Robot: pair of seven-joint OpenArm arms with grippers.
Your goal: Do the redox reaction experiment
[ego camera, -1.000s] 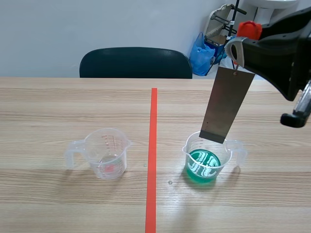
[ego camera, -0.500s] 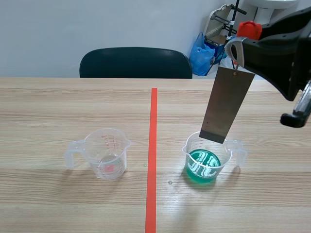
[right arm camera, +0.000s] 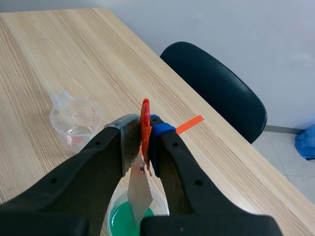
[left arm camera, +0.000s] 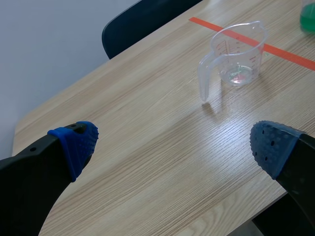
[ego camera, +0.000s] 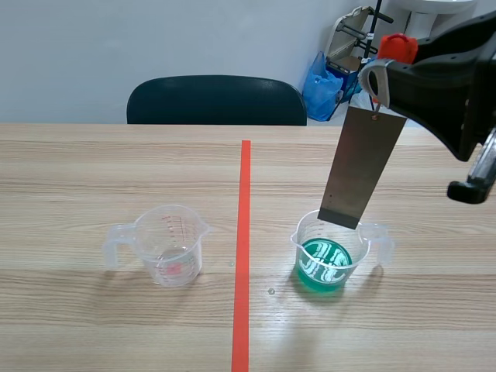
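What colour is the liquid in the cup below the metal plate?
The liquid is green, clearest in the scene view.

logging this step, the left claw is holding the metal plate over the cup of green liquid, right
Not the left. The right claw holds the metal plate, by a red clip, over the cup of green liquid; the right wrist view shows it. The left claw is open, holding nothing.

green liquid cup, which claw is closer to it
Right. The right claw hangs above the green liquid cup, gripping a red clip whose metal strip dangles over it. The left claw, open, is farther off, with the empty cup in between.
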